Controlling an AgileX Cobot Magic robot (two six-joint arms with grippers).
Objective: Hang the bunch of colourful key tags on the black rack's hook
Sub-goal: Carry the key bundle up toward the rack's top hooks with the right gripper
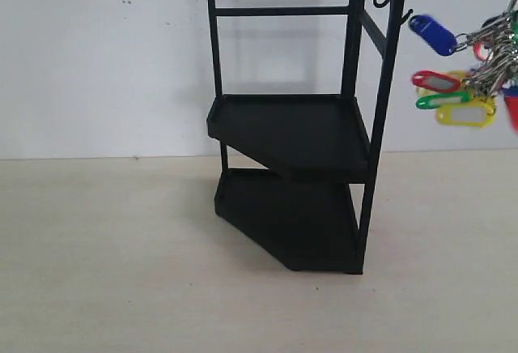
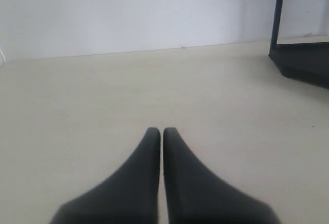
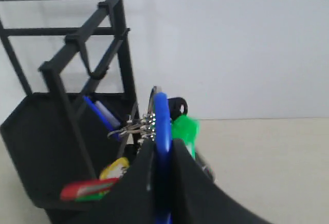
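Aloft, colourful key tag bunch pinched between right fingers; near hook.

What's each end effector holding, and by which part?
Right end effector: colourful key tag bunch, by its blue loop strap. Left end effector: nothing, shut.

Key tag bunch right of rack

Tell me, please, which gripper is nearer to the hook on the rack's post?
Right. The right gripper, shut on the colourful key tag bunch, holds it beside the hook; the left gripper is low over the table.
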